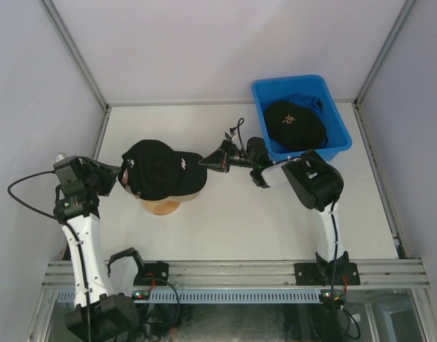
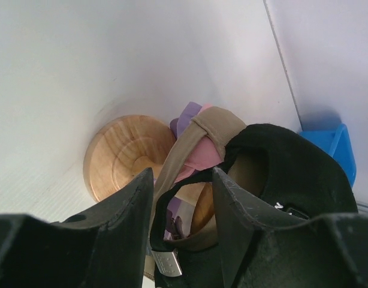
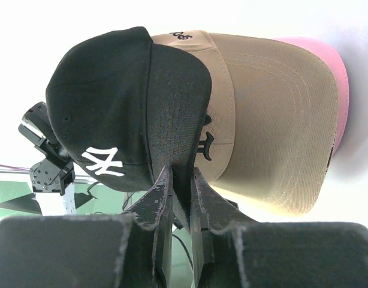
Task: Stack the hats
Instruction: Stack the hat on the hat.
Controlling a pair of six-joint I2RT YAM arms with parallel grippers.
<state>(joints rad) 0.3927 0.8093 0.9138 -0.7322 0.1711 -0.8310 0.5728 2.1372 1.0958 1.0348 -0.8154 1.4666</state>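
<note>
Pinching black cap (image 3: 112,102) brim edge, right gripper (image 3: 181,177)

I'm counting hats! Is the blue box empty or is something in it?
Not empty. A black cap with a small mark lies inside the blue bin, on top of some blue fabric.

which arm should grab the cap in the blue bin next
Probably right. The right pincer, pinching the black cap by its brim, is beside the blue bin holding the spare cap; the left pincer sits at the black cap's far side.
</note>
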